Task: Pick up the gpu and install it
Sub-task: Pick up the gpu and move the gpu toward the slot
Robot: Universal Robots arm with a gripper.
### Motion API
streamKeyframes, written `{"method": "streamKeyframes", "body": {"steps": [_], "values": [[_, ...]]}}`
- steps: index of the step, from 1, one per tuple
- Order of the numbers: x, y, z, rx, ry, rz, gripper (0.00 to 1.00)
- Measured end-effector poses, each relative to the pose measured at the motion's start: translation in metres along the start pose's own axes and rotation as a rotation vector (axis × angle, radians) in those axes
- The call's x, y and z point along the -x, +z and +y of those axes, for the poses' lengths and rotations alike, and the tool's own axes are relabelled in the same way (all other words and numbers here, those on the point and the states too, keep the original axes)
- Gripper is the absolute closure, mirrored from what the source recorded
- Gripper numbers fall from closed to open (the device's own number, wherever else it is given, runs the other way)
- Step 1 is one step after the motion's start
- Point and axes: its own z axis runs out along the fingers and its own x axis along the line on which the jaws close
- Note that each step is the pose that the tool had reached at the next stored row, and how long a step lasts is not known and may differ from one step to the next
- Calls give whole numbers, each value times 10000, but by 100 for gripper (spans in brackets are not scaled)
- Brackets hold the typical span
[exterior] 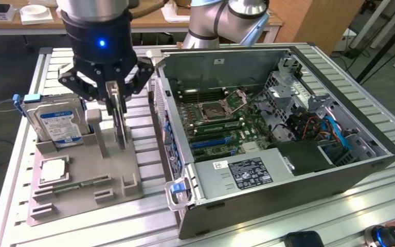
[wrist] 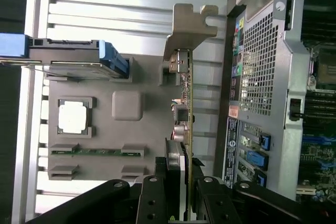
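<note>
The gpu is a thin dark card standing on edge, seen almost edge-on in the left-centre of the exterior view, above a grey holder on the slatted metal surface. In the wrist view the gpu shows as a slim board line with small components along one face, a dark block near the gripper and a bent greyish metal bracket at its far end. The gripper comes down from the upper left of the exterior view and pinches the card between its two black fingers, one pressed to each face; whether the card's lower edge rests in the holder I cannot tell. Just beside the card, toward the exterior view's left, rises a grey post, and beyond it stands a silver hard drive with a blue-white label. Lower in the holder lie a square processor chip and a narrow green memory stick. To the exterior view's right lies the open computer case, its motherboard exposed; the case's perforated rear panel stands between the card and the board.
</note>
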Motion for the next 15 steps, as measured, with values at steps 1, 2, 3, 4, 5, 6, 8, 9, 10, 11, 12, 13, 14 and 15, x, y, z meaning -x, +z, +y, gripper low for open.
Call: {"method": "streamKeyframes", "body": {"steps": [1, 2, 3, 4, 5, 6, 8, 9, 10, 11, 12, 13, 14, 15], "values": [[1, -36, 2, 0, 1, 0, 72], [1, -73, 3, -1, 2, 1, 72], [2, -108, 5, 0, 3, -1, 72], [3, -147, 7, 1, 3, -1, 72], [4, -185, 9, 0, 3, 0, 72], [4, -223, 11, 0, 4, 0, 72], [6, -296, 14, 0, 3, 0, 72], [6, -332, 16, 1, 4, 0, 72], [7, -368, 18, 0, 4, 1, 72], [8, -402, 19, 0, 4, 1, 72], [8, -437, 21, 0, 4, 1, 72], [8, -451, 22, 0, 4, 0, 72], [8, -451, 21, 1, 4, -1, 72], [8, -451, 21, 1, 4, -1, 72]]}}
